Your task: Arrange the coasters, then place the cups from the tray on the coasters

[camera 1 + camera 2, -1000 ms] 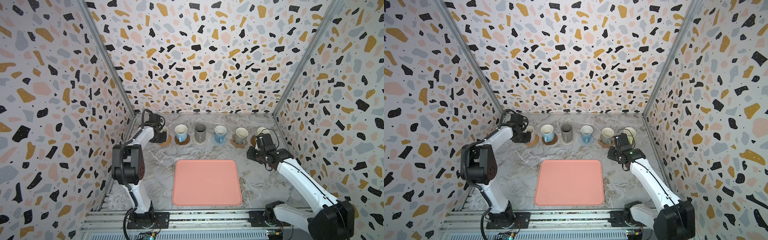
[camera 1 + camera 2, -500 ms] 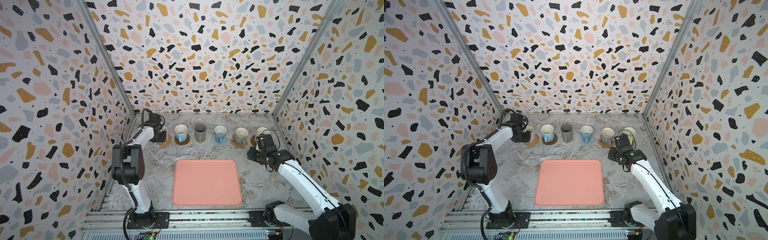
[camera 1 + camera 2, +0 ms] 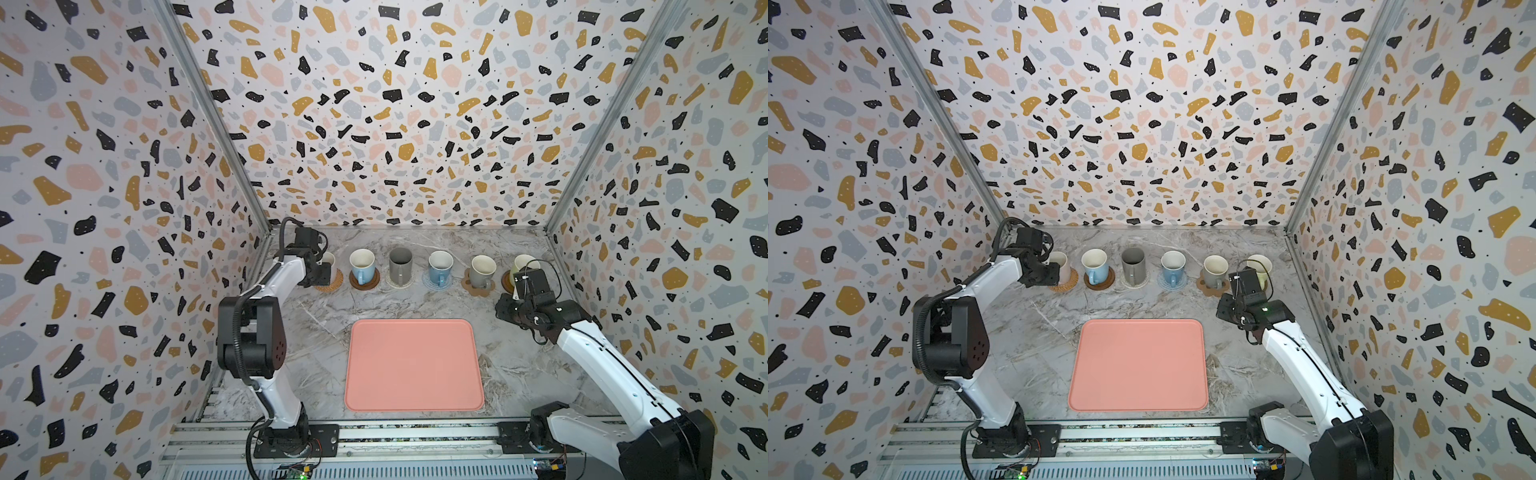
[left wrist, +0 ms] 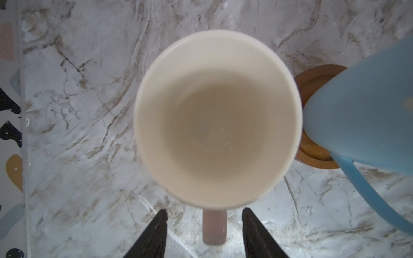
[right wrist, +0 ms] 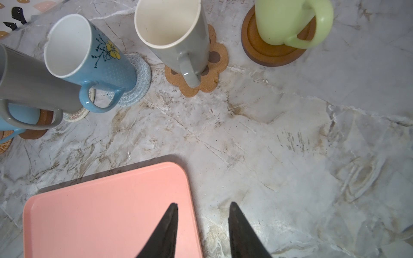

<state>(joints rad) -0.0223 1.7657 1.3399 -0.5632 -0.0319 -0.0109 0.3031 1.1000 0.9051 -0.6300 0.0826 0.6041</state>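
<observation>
Toward the front of the marble table (image 3: 316,316), the tray (image 3: 413,365), bare. Along the back, six cups (image 3: 400,266) upright on six coasters (image 3: 436,283), one apiece. At the left end, the pale pink cup (image 4: 216,118), partly hidden behind the left arm in both top views, its woven coaster (image 3: 334,281) fully covered in the left wrist view. At the right end, the green cup (image 3: 1261,262), partly masked by the right wrist. Around the pink handle, the left gripper (image 4: 205,210), parted, not touching. Above the tray's corner, the right gripper (image 5: 203,203), narrowly parted, holding nothing, finger bases cut off.
</observation>
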